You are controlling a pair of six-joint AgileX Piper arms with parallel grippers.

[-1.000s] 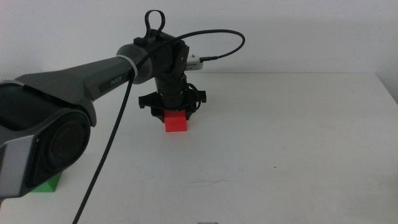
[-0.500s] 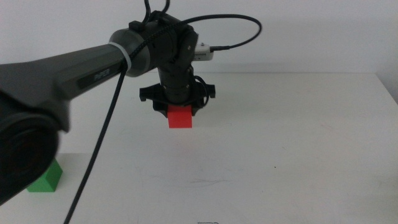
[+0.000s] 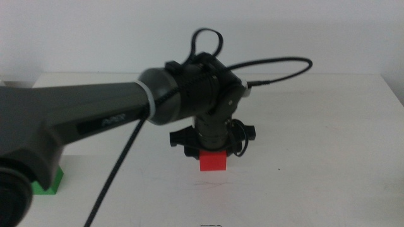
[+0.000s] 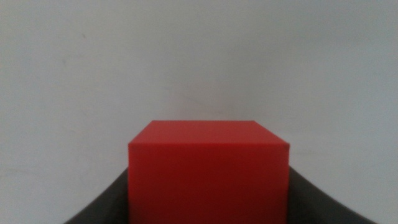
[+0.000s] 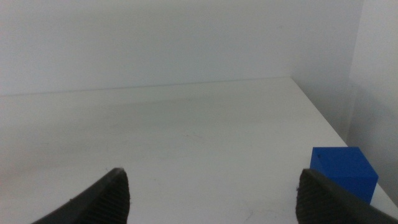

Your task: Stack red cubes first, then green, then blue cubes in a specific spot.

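So I'm on step one of the stack — getting the red cube (image 3: 213, 161) to its spot. The left gripper (image 3: 213, 153) has it clamped between both jaws. In the left wrist view the cube (image 4: 208, 171) fills the space between them, dark jaw on either side, top face showing. From the middle view it hangs straight under the gripper, level as far as I can tell. Its underside is clear of the tabletop (image 3: 315, 126).

Next move, as I read it: bring it down flat on the bare white patch directly beneath the gripper, then let the jaws go and lift straight up so nothing nudges it. There's no marker on the tabletop, so wherever this one lands becomes the base for everything else — worth setting it square.

The cube itself is a plain bright-red block with matte faces and crisp edges, no markings. It looks rigid, so I'd expect it to sit flat once released.

The green cube (image 3: 50, 181) is well off to the left gripper's side, mostly hidden behind the arm near the front edge of the tabletop. It goes on next. The blue cube (image 5: 344, 173) only shows in the right wrist view, resting on the tabletop just ahead of one jaw of the right gripper (image 5: 214, 190). That gripper is parked with its jaws spread wide and nothing between them; I don't see it in the middle view.
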